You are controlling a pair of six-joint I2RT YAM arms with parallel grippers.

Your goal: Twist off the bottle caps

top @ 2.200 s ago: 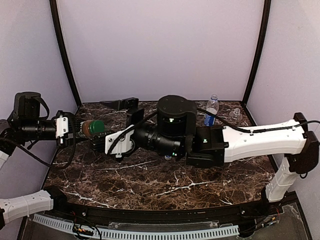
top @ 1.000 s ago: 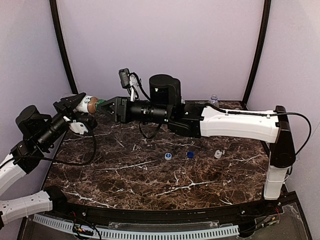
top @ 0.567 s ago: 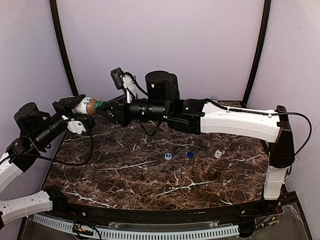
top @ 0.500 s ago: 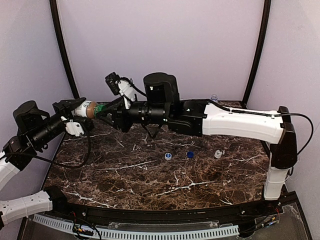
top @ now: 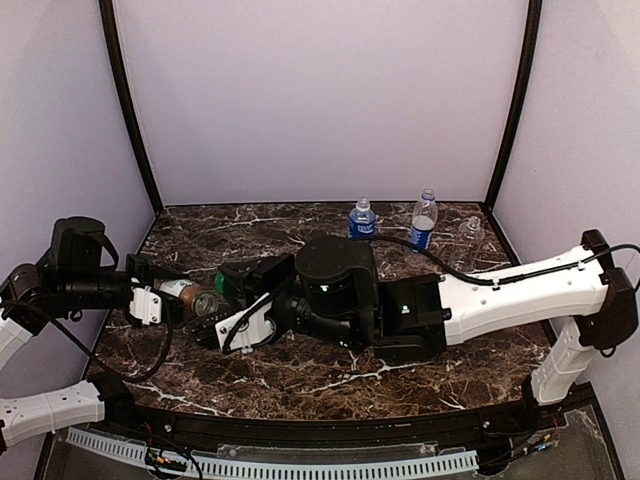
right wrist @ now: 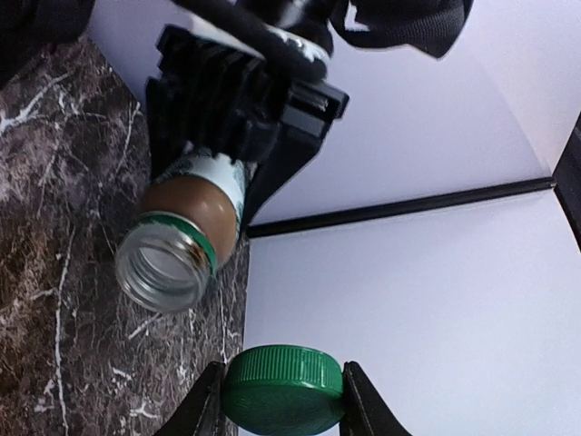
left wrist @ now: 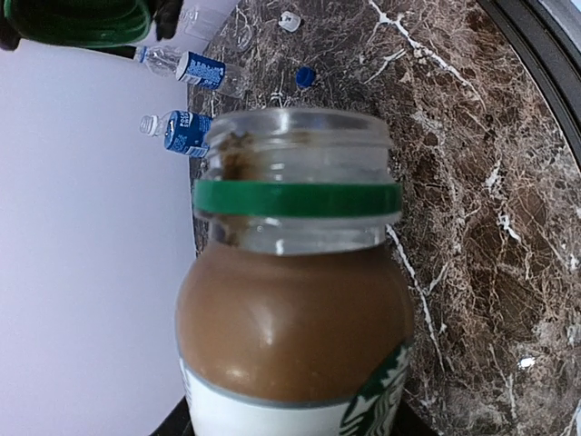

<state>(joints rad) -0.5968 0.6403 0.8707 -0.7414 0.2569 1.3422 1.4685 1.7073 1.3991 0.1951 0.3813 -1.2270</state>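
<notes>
My left gripper (top: pixel 172 294) is shut on the brownish bottle (top: pixel 192 297), which it holds tilted high over the table's left side. In the left wrist view the brownish bottle (left wrist: pixel 295 309) shows an open threaded neck with a green ring. Its green cap (right wrist: pixel 283 389) is off and clamped between my right gripper's (right wrist: pixel 283 392) fingers, a short way from the bottle mouth (right wrist: pixel 163 268). From above, the cap (top: pixel 226 279) sits just right of the bottle. Two blue-labelled bottles (top: pixel 362 220) (top: pixel 424 218) and a clear unlabelled one (top: pixel 470 232) stand at the back right.
A blue cap (left wrist: pixel 306 76) and a white cap (left wrist: pixel 290 20) lie loose on the marble table (top: pixel 300 385). The right arm (top: pixel 500 290) stretches across the table's middle. Lilac walls (top: pixel 320 90) close in the back and sides.
Both arms have come down a little, hardly moving across the table. The green cap, earlier on the bottle, is now off it in my right gripper.
</notes>
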